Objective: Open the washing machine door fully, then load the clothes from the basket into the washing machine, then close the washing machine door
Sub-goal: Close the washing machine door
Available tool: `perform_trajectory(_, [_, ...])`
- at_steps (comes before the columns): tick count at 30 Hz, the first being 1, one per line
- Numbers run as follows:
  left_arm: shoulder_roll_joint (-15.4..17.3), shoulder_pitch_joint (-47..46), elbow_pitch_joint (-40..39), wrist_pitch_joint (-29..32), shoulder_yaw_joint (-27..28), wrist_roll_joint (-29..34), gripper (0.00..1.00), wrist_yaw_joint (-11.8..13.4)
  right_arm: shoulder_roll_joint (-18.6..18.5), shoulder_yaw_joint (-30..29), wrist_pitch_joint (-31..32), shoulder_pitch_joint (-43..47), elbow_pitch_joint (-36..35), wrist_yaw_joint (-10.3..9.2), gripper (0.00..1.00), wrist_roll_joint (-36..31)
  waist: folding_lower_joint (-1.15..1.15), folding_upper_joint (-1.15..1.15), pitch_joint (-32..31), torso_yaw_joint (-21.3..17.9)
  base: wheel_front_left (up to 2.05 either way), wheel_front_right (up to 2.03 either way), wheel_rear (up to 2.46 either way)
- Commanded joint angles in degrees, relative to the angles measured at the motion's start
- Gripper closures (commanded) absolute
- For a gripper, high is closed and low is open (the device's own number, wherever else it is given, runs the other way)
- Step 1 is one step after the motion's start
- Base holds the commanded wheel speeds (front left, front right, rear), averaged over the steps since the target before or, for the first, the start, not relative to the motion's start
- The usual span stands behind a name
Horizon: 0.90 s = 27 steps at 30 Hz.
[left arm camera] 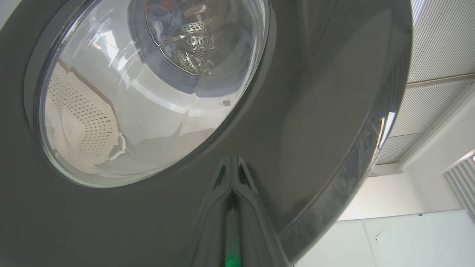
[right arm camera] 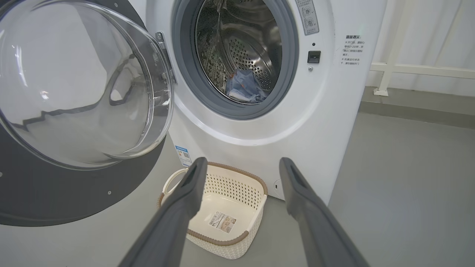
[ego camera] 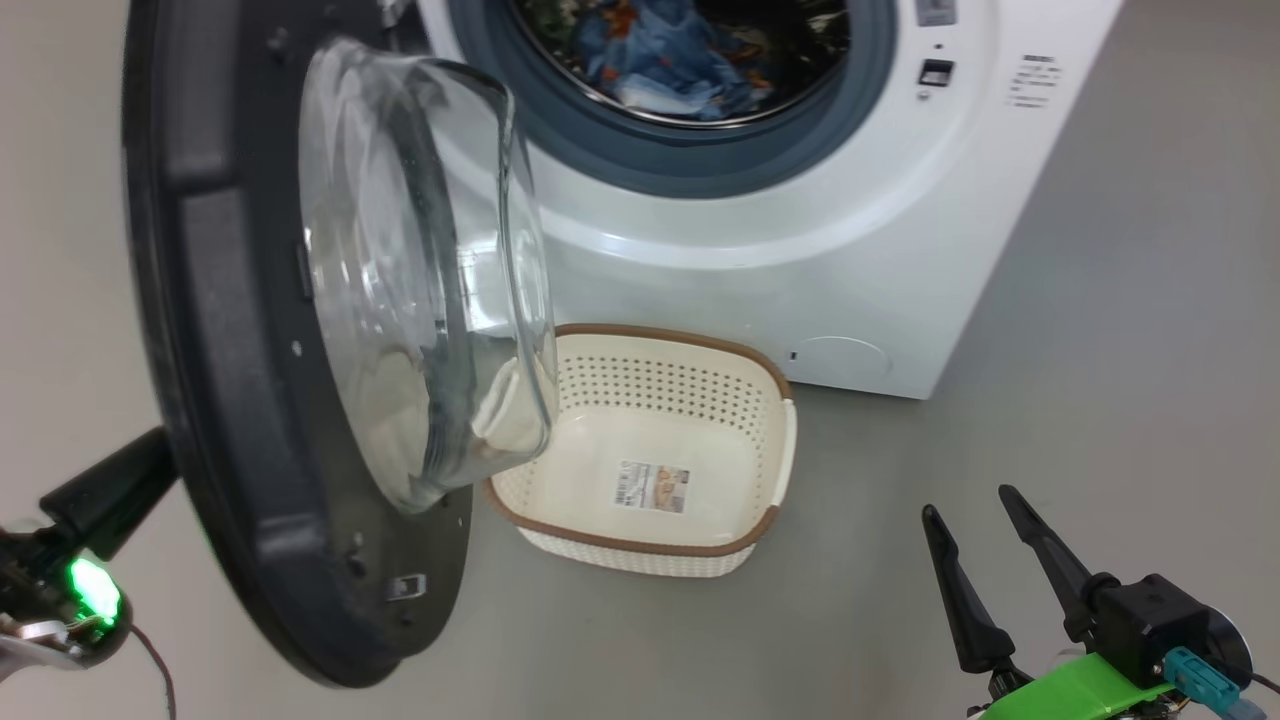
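Writing first: the machine [ego camera: 800, 250] carries a block of Chinese print [right arm camera: 350, 50] on its front, too small to read, and a blue label [right arm camera: 183, 155] low by the hinge side. The sticker [ego camera: 652, 486] in the basket [ego camera: 770, 520] is illegible too.

The left gripper [left arm camera: 232, 163] has its fingers pressed together, holding nothing, tips at the glossy outer face of the door [ego camera: 230, 400]. A green light [ego camera: 92, 588] glows on that wrist. The right gripper [ego camera: 968, 502] hangs low with its fingers spread wide and nothing between them, well apart from the basket.

The door stands swung out to the left, and its glass bowl covers the basket's left end in the head view. The basket sits on the grey floor [ego camera: 1100, 400] just before the machine. The clothes [ego camera: 670, 60] lie in the drum [right arm camera: 252, 52].
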Motion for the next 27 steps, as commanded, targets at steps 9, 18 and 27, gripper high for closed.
perform_trajectory(9, [0.12, -2.17, -4.46, -0.08, 1.62, -1.02, 1.0, 1.39, -0.11, 1.63, -2.39, -2.23, -0.09, 0.16, 0.0, 1.53, 0.0, 0.0, 0.32, -8.38, 0.0, 0.0, 0.0])
perform_trajectory(18, [-2.44, -3.81, -4.99, -1.68, 0.23, -0.24, 1.0, 2.07, -0.11, 1.95, -4.23, -3.31, 1.58, 0.16, 0.0, 2.76, 0.0, 0.0, 1.68, -15.7, 0.0, 0.0, 0.0])
perform_trajectory(27, [-5.74, -9.35, -1.27, -3.69, -0.9, 0.73, 1.0, 1.35, -0.11, 2.85, -5.79, -5.21, 3.38, 0.16, 0.0, 3.73, 0.0, 0.0, 3.43, -21.62, 0.0, 0.0, 0.0])
